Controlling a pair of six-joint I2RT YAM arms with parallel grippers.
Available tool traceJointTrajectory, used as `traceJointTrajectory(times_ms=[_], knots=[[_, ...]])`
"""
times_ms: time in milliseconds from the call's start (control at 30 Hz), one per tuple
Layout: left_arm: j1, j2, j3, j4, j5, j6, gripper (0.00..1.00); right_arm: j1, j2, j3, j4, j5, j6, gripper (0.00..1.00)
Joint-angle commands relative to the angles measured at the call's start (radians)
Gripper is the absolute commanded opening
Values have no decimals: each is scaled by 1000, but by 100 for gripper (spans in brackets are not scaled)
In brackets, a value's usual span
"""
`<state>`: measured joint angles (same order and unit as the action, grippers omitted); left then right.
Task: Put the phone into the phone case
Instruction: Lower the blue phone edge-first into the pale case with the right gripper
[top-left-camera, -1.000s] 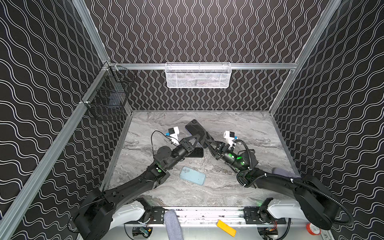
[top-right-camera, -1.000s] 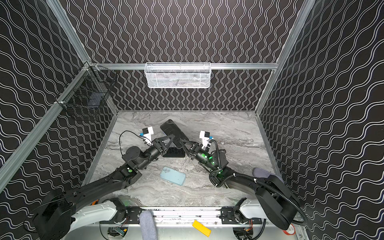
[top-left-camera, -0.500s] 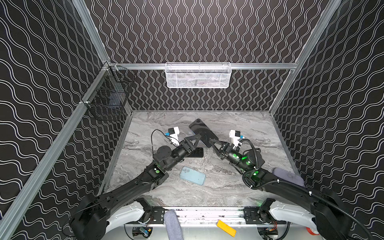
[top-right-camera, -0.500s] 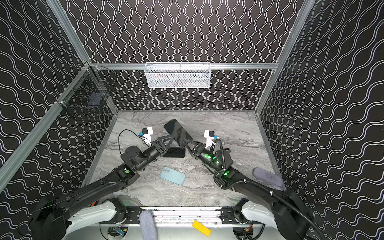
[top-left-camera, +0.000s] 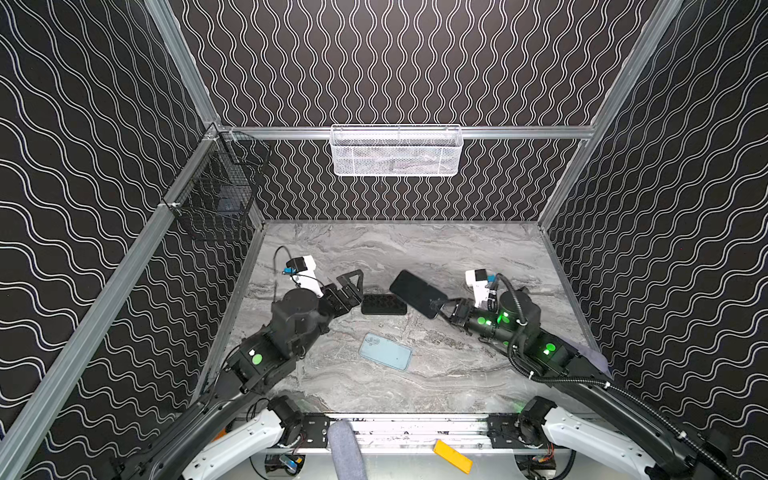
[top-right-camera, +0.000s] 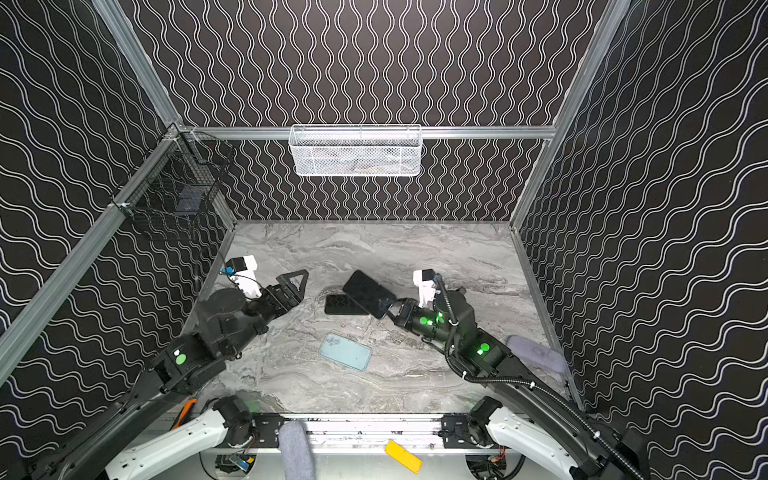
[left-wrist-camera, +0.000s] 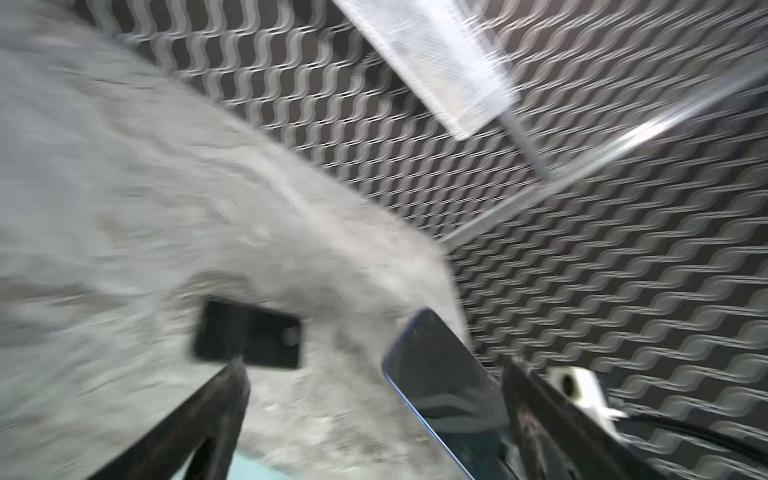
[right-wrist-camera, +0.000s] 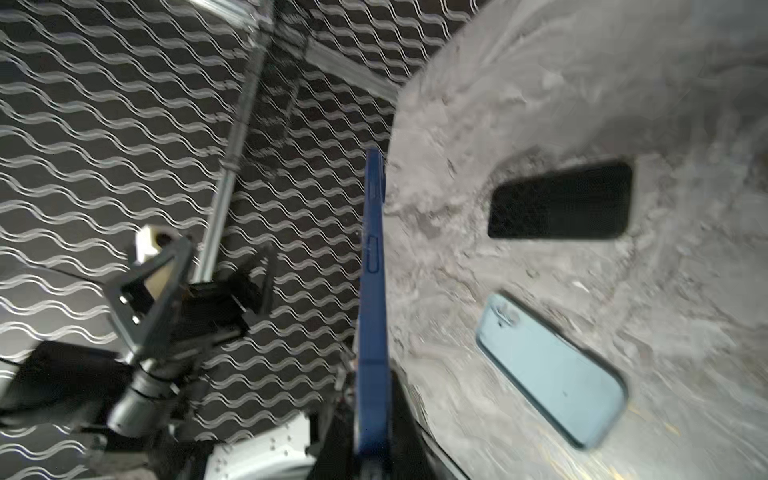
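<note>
- My left fingers (top-left-camera: 355, 291) have just spread wide, letting go of the blue-edged phone (top-left-camera: 417, 292).
- My right fingers (top-left-camera: 441, 309) alone pinch its end, holding it tilted above the surface (top-left-camera: 415, 249).
- Black phone case (top-left-camera: 383, 304) lies at its 8 o'clock; seating comes next, I judge.

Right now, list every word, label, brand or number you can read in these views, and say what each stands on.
No text can be read anywhere.
phone: screen dark, nothing shows on it.
black case: no print visible.
light blue case: no print visible.
yellow tag: too small to tell whether it carries any marking.
Both wrist views are blurred.
</note>
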<state>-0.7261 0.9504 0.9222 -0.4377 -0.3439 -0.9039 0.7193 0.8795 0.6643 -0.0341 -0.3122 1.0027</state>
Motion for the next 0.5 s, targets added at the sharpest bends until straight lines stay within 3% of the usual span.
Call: traceJointTrajectory(times_ms=[0, 233, 333, 467], knots=[[26, 63, 12, -303, 31, 105, 99, 41, 24, -52, -97, -119, 11, 0], [219, 167, -209, -127, 451, 72, 98, 193, 103, -156, 33, -66, 124, 0], [292, 188, -292, -4, 573, 51, 99, 211, 133, -165, 52, -20, 129, 0], [319, 247, -327, 103, 656, 29, 99, 211, 197, -163, 84, 10, 127, 0]])
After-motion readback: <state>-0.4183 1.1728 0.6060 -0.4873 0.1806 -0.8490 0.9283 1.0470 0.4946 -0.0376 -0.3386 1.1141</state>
